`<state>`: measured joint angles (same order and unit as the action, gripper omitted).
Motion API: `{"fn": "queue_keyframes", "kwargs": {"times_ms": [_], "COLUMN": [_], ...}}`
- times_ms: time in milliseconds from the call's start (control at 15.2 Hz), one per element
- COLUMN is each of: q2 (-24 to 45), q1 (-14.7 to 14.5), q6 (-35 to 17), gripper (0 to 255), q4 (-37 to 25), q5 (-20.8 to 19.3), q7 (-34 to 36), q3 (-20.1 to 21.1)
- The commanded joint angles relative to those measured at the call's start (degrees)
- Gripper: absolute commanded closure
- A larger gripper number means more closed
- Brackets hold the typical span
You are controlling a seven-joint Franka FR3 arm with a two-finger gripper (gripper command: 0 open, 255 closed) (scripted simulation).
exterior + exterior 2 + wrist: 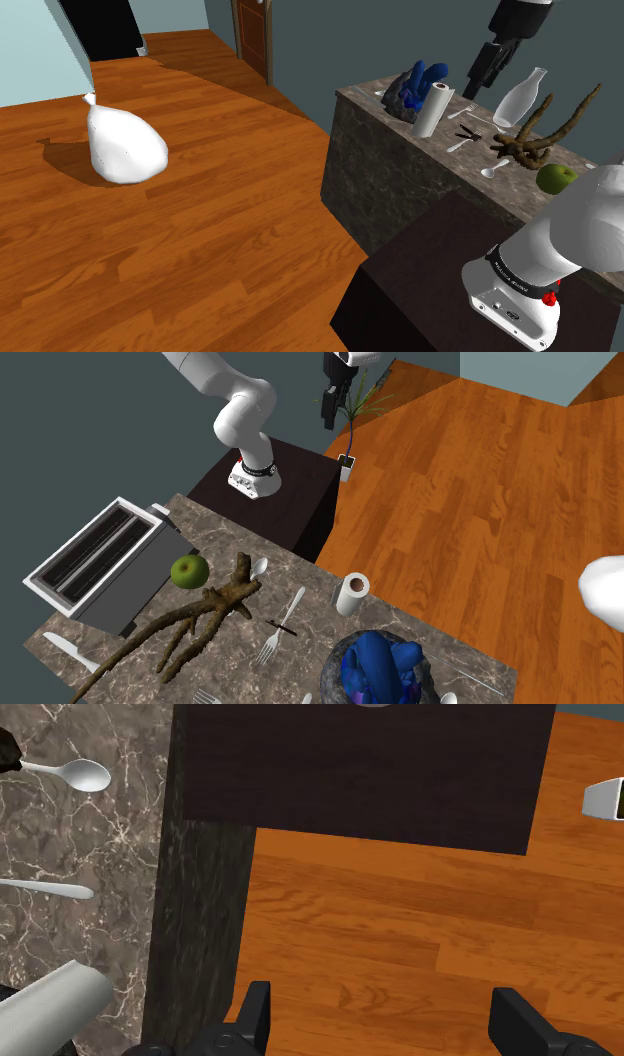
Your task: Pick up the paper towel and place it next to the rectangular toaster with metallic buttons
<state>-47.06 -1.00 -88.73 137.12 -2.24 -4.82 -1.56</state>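
A: Gripper state, quick.

B: Gripper released, fingers wide apart. Nothing between them but wooden floor. It hangs off the worktop, out past its dark side wall, not over the stone.

A: Where's the paper towel?

B: Paper towel stands upright on the worktop, right at the long edge facing the floor (core hole up in the second exterior view). In the wrist view it pokes in near one finger, across the worktop edge from the gripper. Not held, not touched.

A: And the toaster?

B: Toaster has a white top, a grey side and two slots. It sits at the worktop corner on the second exterior view's left, well apart from the paper towel. A green apple is just beside its grey side.

A: What's in between?

B: A branch sprawls across the middle. A spoon and a fork lie between the branch and the paper towel. A dark rock with blue crystals on it is near the paper towel on the other side.

A: Any open room?

B: Bare stone shows between the toaster and the worktop edge by the stand. The floor is wide open. A white bag sits well apart from the worktop, and a plant pot sits against the stand's corner.

A: What's beside the gripper in the shoulder view?

B: A white vase on the worktop, near the gripper as seen from there.
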Motion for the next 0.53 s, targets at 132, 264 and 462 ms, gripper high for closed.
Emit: {"fn": "queue_keyframes", "kwargs": {"times_ms": [132,264,462], "q2": [2.54,5.32,9.86], "q1": [0.77,1.47,2.39], "q6": [-2.42,-4.82,-8.33], "gripper": [0,0,0], "q4": [-0.22,-0.72,-2.00], "q5": [-1.38,-2.62,-4.12], "q7": [-1.82,-3.60,-6.24], "q3": [-2.00,-3.99,-6.93]}}
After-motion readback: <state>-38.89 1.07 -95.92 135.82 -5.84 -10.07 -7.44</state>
